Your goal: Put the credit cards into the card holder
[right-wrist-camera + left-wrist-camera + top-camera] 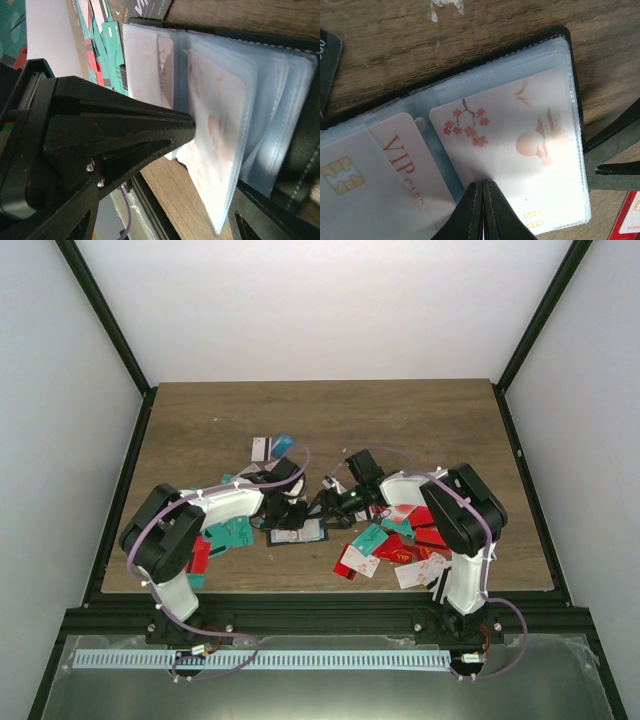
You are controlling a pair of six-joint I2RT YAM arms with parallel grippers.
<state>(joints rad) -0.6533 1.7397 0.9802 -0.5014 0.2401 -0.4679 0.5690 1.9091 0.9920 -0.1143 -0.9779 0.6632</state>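
The card holder [297, 532] lies open on the table between both arms, its black cover [560, 35] under pale sleeves. A white credit card with red blossoms [520, 145] sits in its right sleeve, and a VIP card [402, 160] in the left one. My left gripper [484, 183] is shut, its tips pressed on the white card. My right gripper [235, 165] is open, with the raised sleeves [225, 115] standing between its fingers [125, 135]. Loose credit cards [400, 545] lie to the right of the holder.
More teal and red cards [225, 535] lie under the left arm, and a few cards [270, 447] lie farther back. A black card [327, 65] lies at the left edge of the left wrist view. The table's front edge [320, 592] is close in front of the cards.
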